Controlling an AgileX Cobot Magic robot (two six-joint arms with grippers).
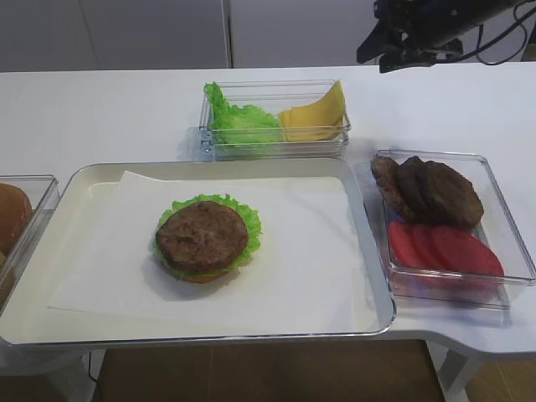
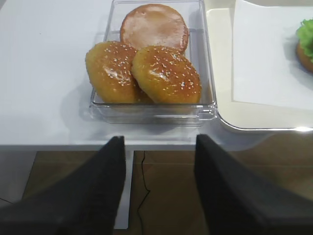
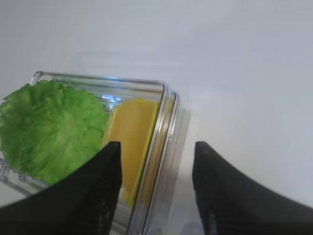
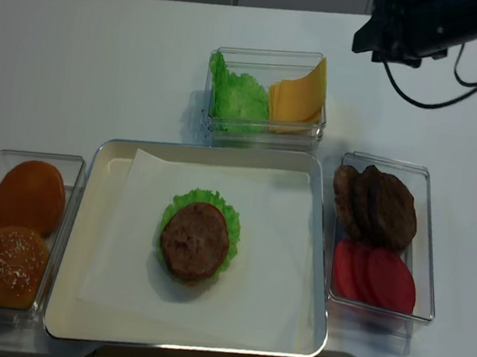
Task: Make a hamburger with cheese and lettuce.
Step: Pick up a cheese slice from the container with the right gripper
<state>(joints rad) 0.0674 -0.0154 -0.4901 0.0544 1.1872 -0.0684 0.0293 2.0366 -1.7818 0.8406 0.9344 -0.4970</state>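
In the exterior high view, the hamburger (image 1: 203, 239) is sitting on the paper-lined tray (image 1: 368, 251), patty uppermost and no cheese on it yet; the right gripper (image 1: 394, 52) is hovering behind and to the right of the clear box.

In the right wrist view, its fingers (image 3: 105, 191) are standing spread and empty, the cheese (image 3: 131, 142) lying just ahead of the left finger, the lettuce (image 3: 49, 129) further left. It should be straddling one slice edge only.

In the left wrist view, the left gripper (image 2: 157, 188) is waiting released before the sesame buns (image 2: 144, 73).

Two overheads, two wrist close-ups
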